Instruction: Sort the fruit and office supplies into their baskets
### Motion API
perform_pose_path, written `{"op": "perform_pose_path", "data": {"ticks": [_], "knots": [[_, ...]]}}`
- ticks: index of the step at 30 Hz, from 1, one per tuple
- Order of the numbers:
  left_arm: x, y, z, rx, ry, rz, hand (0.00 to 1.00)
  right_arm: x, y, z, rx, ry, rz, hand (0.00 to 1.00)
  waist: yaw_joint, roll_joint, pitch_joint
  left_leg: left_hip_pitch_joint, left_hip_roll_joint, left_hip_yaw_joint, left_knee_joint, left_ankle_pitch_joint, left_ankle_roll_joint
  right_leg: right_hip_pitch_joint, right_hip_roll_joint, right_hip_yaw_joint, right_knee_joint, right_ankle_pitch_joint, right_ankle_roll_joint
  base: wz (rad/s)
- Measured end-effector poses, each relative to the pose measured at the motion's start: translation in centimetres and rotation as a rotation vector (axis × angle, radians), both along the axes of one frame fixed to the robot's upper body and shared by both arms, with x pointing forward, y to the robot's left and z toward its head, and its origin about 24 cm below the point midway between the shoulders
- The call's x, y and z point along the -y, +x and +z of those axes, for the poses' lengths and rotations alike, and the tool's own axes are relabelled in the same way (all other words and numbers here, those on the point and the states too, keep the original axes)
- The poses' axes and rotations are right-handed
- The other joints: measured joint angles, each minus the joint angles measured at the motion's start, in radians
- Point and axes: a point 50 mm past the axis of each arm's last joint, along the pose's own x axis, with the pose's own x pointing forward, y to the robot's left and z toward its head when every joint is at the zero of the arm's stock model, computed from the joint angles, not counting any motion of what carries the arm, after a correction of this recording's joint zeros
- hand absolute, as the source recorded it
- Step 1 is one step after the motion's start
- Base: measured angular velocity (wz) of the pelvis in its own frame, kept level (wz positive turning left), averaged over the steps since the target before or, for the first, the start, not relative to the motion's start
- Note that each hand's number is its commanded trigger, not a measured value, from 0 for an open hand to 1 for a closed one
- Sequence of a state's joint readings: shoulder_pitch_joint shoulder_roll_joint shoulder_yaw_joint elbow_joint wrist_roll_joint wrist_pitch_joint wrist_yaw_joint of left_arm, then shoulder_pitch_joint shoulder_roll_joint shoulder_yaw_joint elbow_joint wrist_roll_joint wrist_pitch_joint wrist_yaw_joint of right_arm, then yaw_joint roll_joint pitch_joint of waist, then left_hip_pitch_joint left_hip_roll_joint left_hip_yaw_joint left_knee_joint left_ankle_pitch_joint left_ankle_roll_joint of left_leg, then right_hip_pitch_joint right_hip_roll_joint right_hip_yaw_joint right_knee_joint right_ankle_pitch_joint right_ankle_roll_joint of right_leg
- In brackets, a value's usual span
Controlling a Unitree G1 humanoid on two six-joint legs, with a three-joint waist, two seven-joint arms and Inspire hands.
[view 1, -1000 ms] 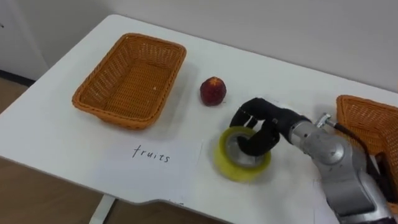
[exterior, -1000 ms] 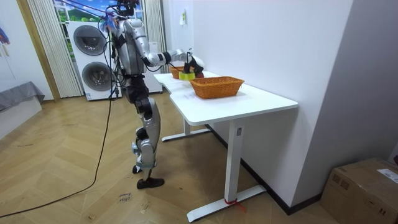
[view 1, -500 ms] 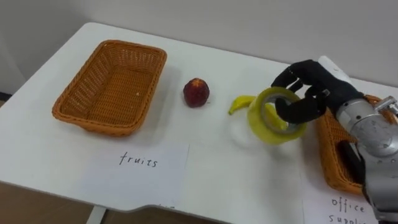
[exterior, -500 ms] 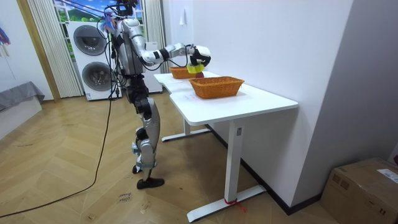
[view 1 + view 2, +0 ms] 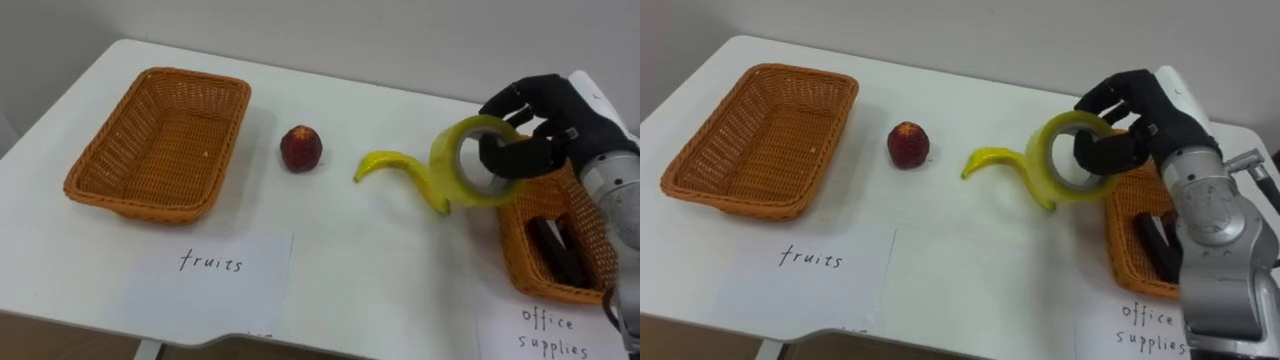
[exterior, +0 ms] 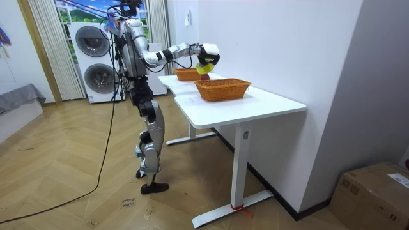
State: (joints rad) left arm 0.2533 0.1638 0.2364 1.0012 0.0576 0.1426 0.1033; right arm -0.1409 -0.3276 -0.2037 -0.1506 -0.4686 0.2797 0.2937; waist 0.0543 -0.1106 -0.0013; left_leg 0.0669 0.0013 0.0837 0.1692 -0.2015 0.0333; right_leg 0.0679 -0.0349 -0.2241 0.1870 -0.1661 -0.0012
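Tape roll (image 5: 443, 160) clasped in right hand (image 5: 560, 110) | eye views: banana (image 5: 385, 162) beside | room view: washers (image 6: 94, 76)

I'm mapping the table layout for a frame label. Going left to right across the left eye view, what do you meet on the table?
Empty wicker basket → red fruit → banana → yellow tape roll, held up by the right hand → office supplies basket.

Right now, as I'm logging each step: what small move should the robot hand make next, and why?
Likely carry the yellow tape roll slightly farther right and release it: the right robot hand holds it lifted, mostly over the table, at the left rim of the office supplies basket.
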Motion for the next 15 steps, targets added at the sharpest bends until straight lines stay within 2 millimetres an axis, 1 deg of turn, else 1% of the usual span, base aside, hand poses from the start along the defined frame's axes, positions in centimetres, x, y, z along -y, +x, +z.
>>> {"op": "perform_pose_path", "data": {"ticks": [4, 10, 12, 15], "knots": [[-0.1, -0.2, 0.0, 0.000, 0.002, 0.020, 0.00, 0.6, -0.2, 0.3, 0.024, -0.003, -0.039, 1.00, -0.004, 0.002, 0.0012, -0.002, 0.000, 0.000, 0.001, 0.000, 0.000, 0.000, 0.000, 0.001, 0.000, 0.000, 0.000, 0.00], [0.1, -0.4, -0.1, 0.001, -0.004, 0.039, 0.00, 1.3, -0.3, 0.7, 0.038, -0.017, -0.055, 1.00, -0.023, 0.001, 0.0006, -0.001, 0.001, 0.010, 0.004, 0.000, 0.000, -0.003, 0.000, 0.004, -0.001, 0.000, 0.000, -0.02], [0.2, -0.2, 0.0, 0.008, -0.005, 0.037, 0.00, 1.8, -0.7, 0.4, 0.038, 0.000, -0.078, 1.00, -0.023, -0.002, -0.0018, 0.001, 0.002, 0.011, 0.005, 0.000, 0.000, -0.002, 0.001, 0.004, -0.001, 0.000, 0.000, 0.00], [0.2, 0.2, 0.0, 0.020, -0.011, 0.035, 0.00, 2.6, -1.0, -0.7, 0.000, 0.031, -0.107, 1.00, -0.027, -0.007, -0.0033, 0.003, 0.002, 0.015, 0.004, 0.000, -0.001, -0.001, 0.002, 0.005, 0.000, 0.000, 0.000, -0.02]]}}
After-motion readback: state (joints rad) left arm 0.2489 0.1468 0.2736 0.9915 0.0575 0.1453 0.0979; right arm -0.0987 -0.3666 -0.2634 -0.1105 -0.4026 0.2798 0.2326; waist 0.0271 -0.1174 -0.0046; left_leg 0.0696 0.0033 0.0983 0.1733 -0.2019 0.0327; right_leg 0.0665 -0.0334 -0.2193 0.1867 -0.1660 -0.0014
